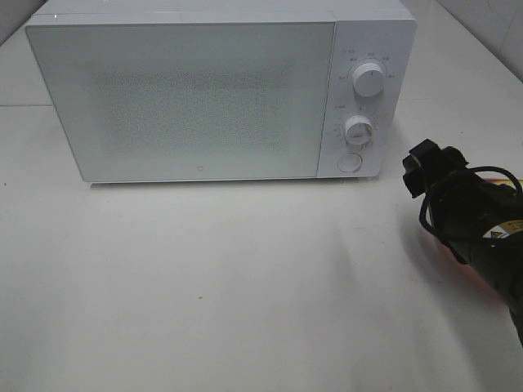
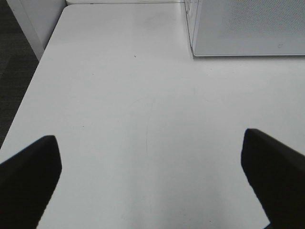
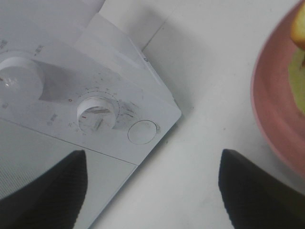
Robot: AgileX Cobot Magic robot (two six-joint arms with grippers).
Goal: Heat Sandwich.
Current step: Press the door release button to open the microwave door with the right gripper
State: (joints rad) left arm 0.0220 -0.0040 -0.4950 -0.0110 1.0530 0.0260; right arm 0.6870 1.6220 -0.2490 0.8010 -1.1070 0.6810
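Right claw point(image 3: 152, 183) sits with fingers spread wide and nothing between them, hanging just off the front right corner of the microwave point(image 1: 204, 98) and aimed at the control panel. That looks like a line-up for the round button point(image 3: 142, 132), which sits at the bottom of the panel just below the lower knob point(image 3: 97, 112); upper knob point(image 3: 19, 78) is further up the panel. No contact with the panel yet, claw is near but apart. Microwave door point(image 1: 180, 155) is shut flat, so judging by that the step in hand is getting it open before any food goes in, and the button is probably the door release, though I can't confirm from its blank face. Sandwich point(image 3: 298, 67) lies outside the oven on the pink plate point(image 3: 271, 95), on the table point(image 1: 204, 286) off to the right of the microwave, beside the claw; only a sliver of bread and green shows at the edge of the right wrist view, and the high view does not show it. Left claw point(image 2: 150, 157) is also wide open and holding nothing, parked over bare table to the left front of the microwave, likely kept back out of the door's swing.
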